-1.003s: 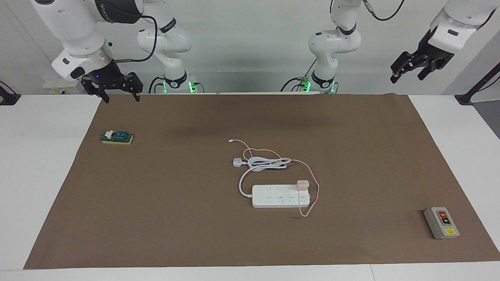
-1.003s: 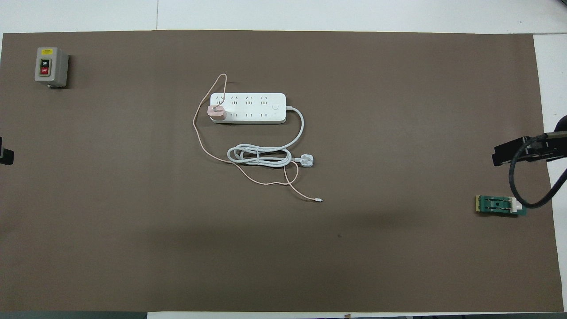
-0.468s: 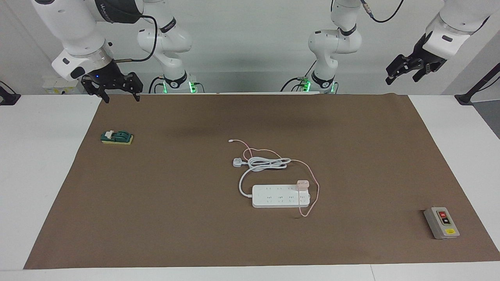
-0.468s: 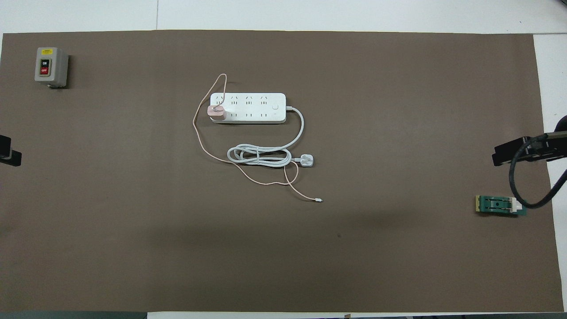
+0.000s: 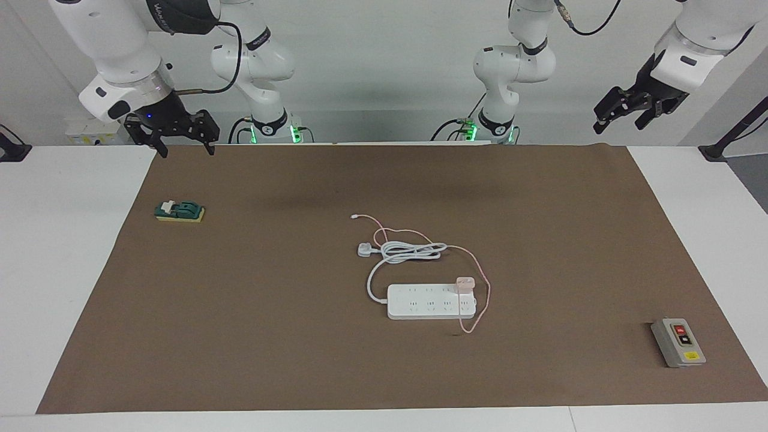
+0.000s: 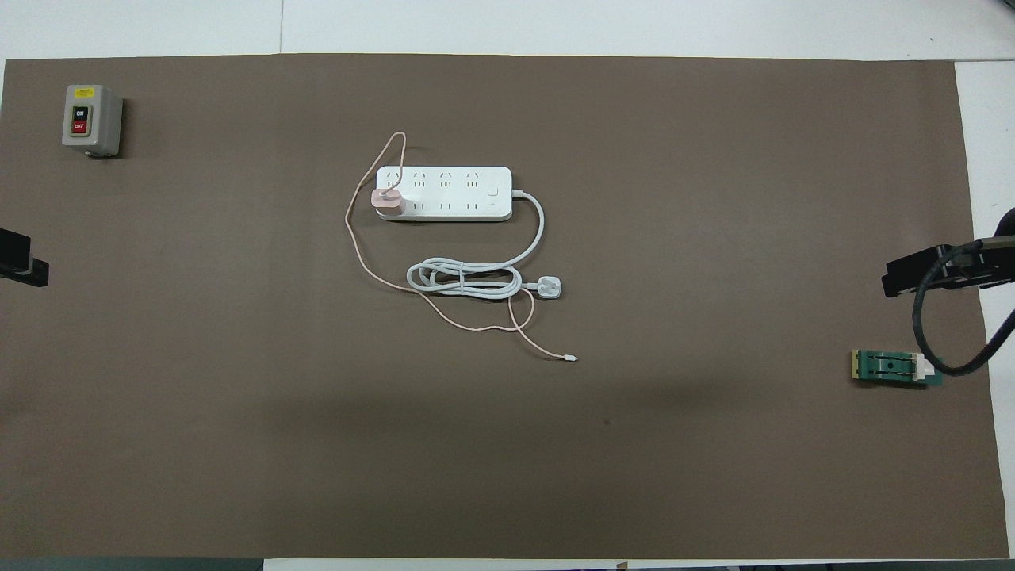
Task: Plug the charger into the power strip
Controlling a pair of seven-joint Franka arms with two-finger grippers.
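Two grippers are hanging in the air at opposite ends of the table, and neither is holding anything. The right gripper (image 5: 185,142) is hovering over the edge of the brown mat (image 5: 270,336) at the right arm's end, its two fingers standing spread apart and pointing down. The left gripper (image 5: 624,114) is hanging high over the left arm's end of the table, tilted, with its fingers likewise parted. Near the middle of the mat the power strip (image 5: 429,303) is lying flat with its sockets facing up, and the charger (image 5: 465,283) is sitting upright on it, at the strip's end toward the left arm and in the row of sockets nearer to the robots; whether its prongs are fully seated I cannot tell. The charger's pink cable (image 6: 361,262) is looping around that end of the strip and trailing toward the robots, crossing the coiled white cord (image 6: 460,279), which is lying just nearer to the robots than the strip and ending in a white plug (image 6: 549,287). A grey switch box (image 6: 91,119) is resting at the left arm's end, farther from the robots than the strip. A green block (image 6: 894,367) is lying at the right arm's end, nearer to the robots.
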